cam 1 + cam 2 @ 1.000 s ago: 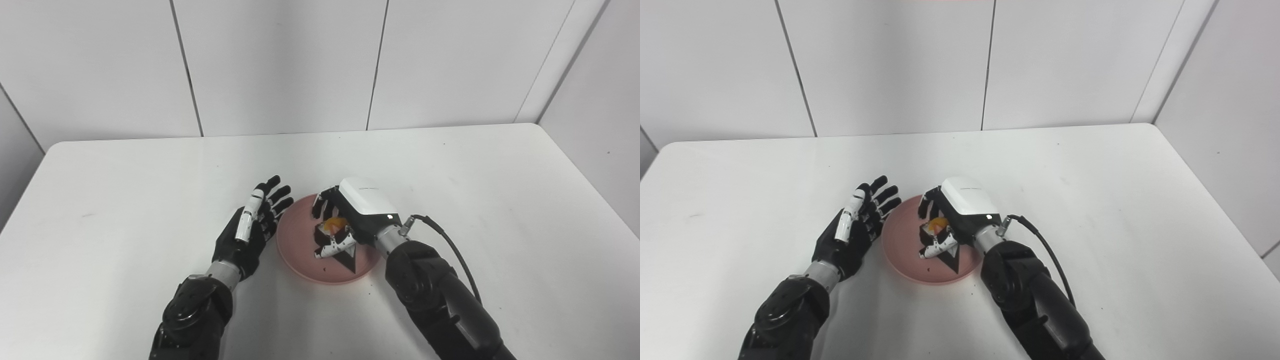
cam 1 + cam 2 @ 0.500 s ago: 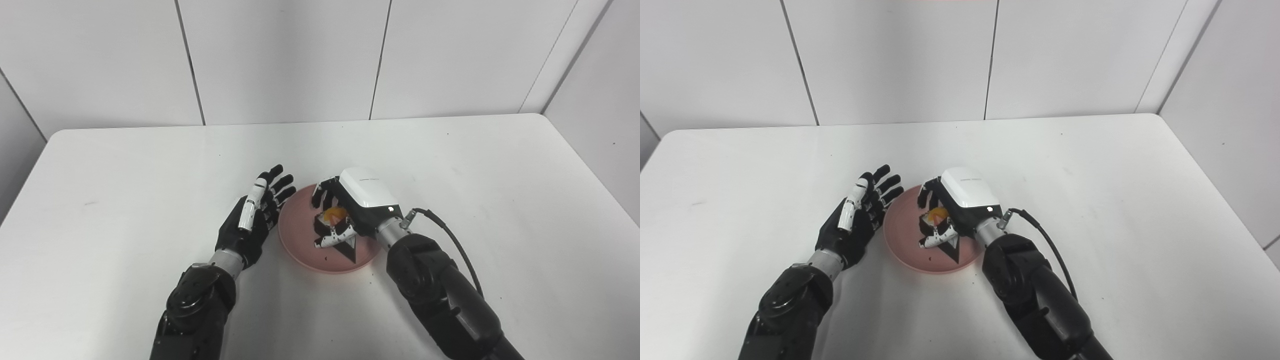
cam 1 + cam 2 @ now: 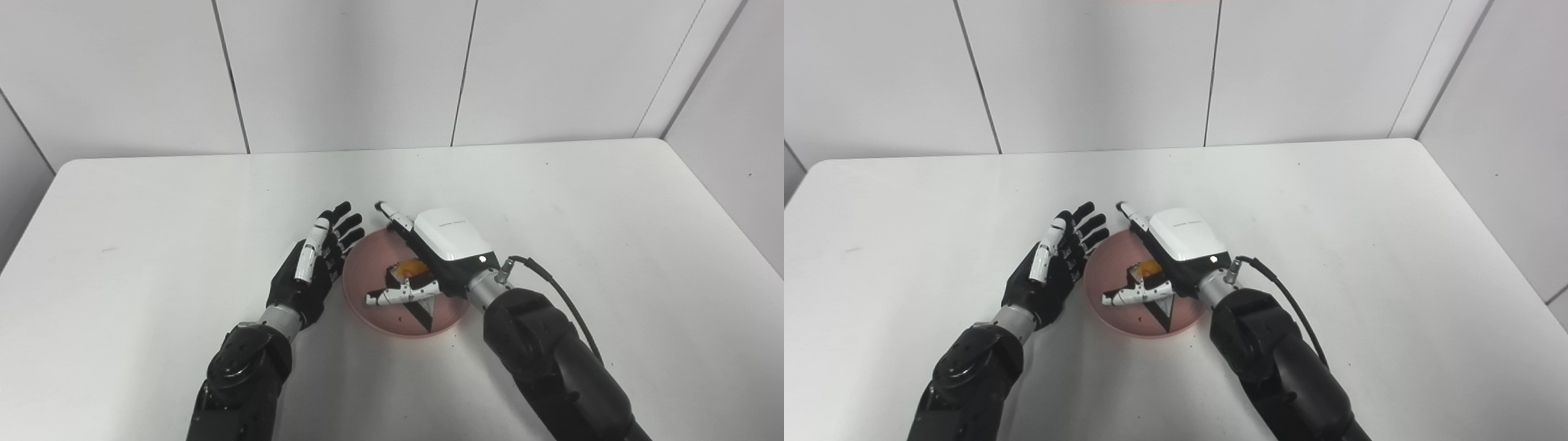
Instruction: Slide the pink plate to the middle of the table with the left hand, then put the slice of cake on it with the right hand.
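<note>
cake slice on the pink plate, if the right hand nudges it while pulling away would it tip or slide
The cake slice is a wedge lying on the pink plate, so it probably won't roll. It looks small and light, so the right hand, open over it, could likely drag it. The orange topping may smear or fall off.

Both views look down and forward from head height over the white table (image 3: 551,202) toward the panelled wall (image 3: 343,67); they sit side by side (the right eye set slightly rightward, so things fall further left in it); both share nearly the whole tabletop and both arms rising from the bottom edge.
</note>
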You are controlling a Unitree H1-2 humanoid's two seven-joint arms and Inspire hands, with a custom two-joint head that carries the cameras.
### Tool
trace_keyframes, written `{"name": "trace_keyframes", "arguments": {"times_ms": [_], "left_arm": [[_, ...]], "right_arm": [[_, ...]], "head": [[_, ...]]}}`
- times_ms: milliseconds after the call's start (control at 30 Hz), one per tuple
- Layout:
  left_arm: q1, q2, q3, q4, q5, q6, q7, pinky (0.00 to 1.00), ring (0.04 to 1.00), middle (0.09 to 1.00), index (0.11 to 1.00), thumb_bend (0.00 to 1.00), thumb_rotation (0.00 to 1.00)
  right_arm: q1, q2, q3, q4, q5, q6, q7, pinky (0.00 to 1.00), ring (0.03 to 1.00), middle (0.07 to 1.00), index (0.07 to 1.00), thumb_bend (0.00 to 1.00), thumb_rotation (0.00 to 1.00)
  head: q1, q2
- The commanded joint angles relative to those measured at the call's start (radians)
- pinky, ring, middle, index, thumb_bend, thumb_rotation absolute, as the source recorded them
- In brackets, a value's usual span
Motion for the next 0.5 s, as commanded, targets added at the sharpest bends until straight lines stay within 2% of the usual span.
{"name": "trace_keyframes", "arguments": {"times_ms": [0,167,233,333,367,467], "left_arm": [[0.012,-0.002,0.0,0.024,0.006,0.051,0.009,0.93,0.932,0.933,0.92,0.38,1.0],[0.013,-0.003,0.004,0.021,0.009,0.047,0.013,0.92,0.922,0.922,0.912,0.38,1.0],[0.014,-0.001,0.005,0.022,0.009,0.035,0.01,0.92,0.913,0.914,0.905,0.37,1.0],[0.017,-0.001,0.009,0.021,0.01,0.019,0.012,0.9,0.9,0.902,0.893,0.37,1.0],[0.022,-0.002,0.009,0.015,0.017,0.007,0.017,0.9,0.898,0.901,0.892,0.37,1.0],[0.039,-0.007,0.008,-0.013,0.042,-0.028,0.039,0.89,0.892,0.9,0.905,0.37,1.0]], "right_arm": [[-0.034,-0.013,-0.027,-0.046,0.011,-0.002,0.016,0.78,0.925,0.999,1.0,1.0,1.0],[-0.029,-0.014,-0.07,-0.058,0.089,-0.022,0.024,0.82,0.929,1.0,1.0,1.0,0.99],[-0.023,-0.011,-0.094,-0.059,0.135,-0.034,0.006,0.75,0.903,1.0,1.0,0.99,0.98],[-0.012,-0.001,-0.123,-0.062,0.187,-0.056,-0.033,0.7,0.894,1.0,1.0,0.97,0.99],[-0.003,0.008,-0.142,-0.053,0.223,-0.098,-0.086,0.7,0.894,1.0,1.0,0.97,0.99],[0.019,0.039,-0.193,-0.016,0.317,-0.218,-0.228,0.77,0.915,1.0,1.0,0.92,1.0]], "head": [[0.0,0.002],[0.001,-0.001],[0.001,-0.003],[0.001,-0.005],[0.002,-0.008],[0.001,-0.01]]}}
